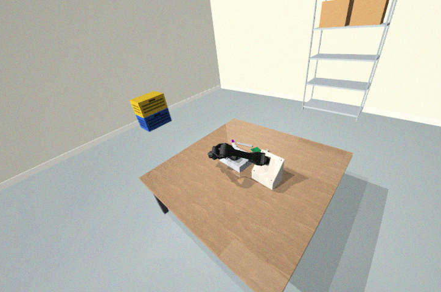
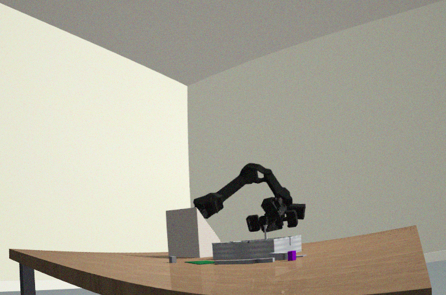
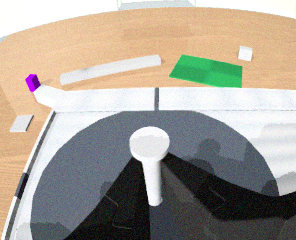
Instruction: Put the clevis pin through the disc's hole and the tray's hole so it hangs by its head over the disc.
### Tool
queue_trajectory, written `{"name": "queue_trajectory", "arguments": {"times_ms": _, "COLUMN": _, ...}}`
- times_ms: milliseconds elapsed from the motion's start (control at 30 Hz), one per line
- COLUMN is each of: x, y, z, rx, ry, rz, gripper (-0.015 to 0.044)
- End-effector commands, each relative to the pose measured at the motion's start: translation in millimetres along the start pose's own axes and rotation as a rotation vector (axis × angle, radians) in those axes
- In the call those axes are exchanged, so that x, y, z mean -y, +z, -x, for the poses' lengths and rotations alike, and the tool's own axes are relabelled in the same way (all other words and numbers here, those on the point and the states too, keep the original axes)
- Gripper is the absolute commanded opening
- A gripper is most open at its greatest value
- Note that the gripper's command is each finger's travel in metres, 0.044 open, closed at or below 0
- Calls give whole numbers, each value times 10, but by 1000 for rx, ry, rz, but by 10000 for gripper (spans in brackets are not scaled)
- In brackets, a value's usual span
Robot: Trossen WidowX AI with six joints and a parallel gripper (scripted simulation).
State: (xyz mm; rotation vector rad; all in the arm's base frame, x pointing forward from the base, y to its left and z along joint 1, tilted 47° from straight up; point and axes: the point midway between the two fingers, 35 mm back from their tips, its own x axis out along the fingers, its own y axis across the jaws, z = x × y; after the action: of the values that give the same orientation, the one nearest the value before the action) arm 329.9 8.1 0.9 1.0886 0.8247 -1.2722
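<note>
wrist view: the pin seems gripped between the fingers, head up.

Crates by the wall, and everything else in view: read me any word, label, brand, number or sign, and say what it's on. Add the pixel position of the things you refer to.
No text can be read anywhere.
Yellow crate [image 1: 146,104]: dark marking on its side, too blurred to read.
Blue crate [image 1: 154,119]: dark marks, also too blurred.

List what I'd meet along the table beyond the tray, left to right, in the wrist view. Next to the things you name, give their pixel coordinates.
Purple block [image 1: 232,141] [image 2: 291,255] [image 3: 32,82], long grey bar [image 1: 244,144] [image 3: 110,69], green sheet [image 1: 255,149] [image 2: 199,262] [image 3: 207,71], small pale cube [image 2: 173,259] [image 3: 245,53].
</note>
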Motion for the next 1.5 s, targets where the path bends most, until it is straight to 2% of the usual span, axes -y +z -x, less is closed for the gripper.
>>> {"name": "queue_trajectory", "arguments": {"times_ms": 0, "x": 1, "y": -2, "z": -1, "rx": 0, "ry": 0, "rz": 0, "gripper": 0}}
{"name": "queue_trajectory", "arguments": {"times_ms": 1467, "x": -1, "y": -89, "z": -49, "rx": -3, "ry": -1, "rz": 1, "gripper": 0}}
